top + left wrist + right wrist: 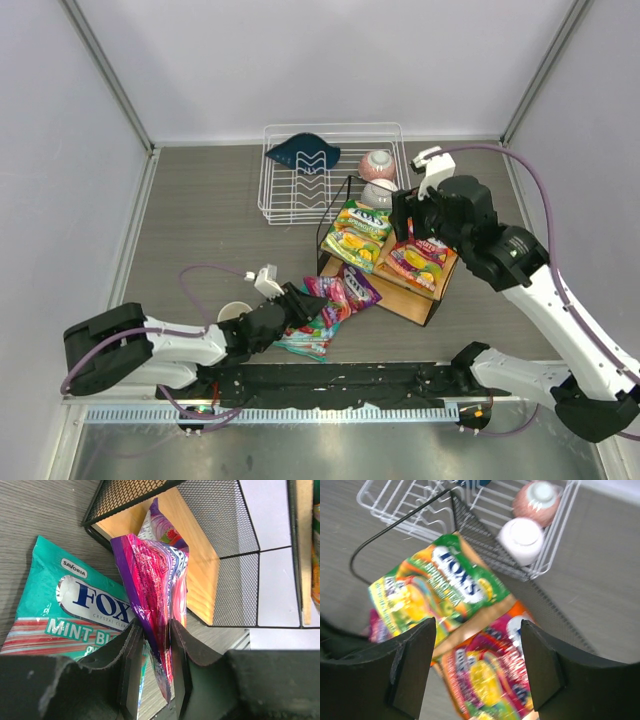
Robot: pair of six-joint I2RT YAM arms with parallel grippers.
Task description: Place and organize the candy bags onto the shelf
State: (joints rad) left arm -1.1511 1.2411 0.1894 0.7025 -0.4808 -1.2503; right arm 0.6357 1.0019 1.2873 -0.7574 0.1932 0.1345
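Observation:
The shelf (425, 300) is a black wire frame with a tan board, right of centre. A green bag (357, 233) and an orange-red bag (419, 261) lie flat on its top board; both show in the right wrist view, the green bag (442, 587) and the orange-red bag (487, 672). My right gripper (476, 672) is open and empty above them. My left gripper (156, 645) is shut on the purple bag (157, 577), holding it on edge by the shelf's lower opening (200, 575). The teal bag (60, 610) lies flat on the table beside it.
A white wire dish rack (330, 170) stands behind the shelf with a dark blue dish (303, 153) and two bowls (378, 165) in it. A white cup (233, 313) sits by my left arm. Grey walls close in the table on three sides.

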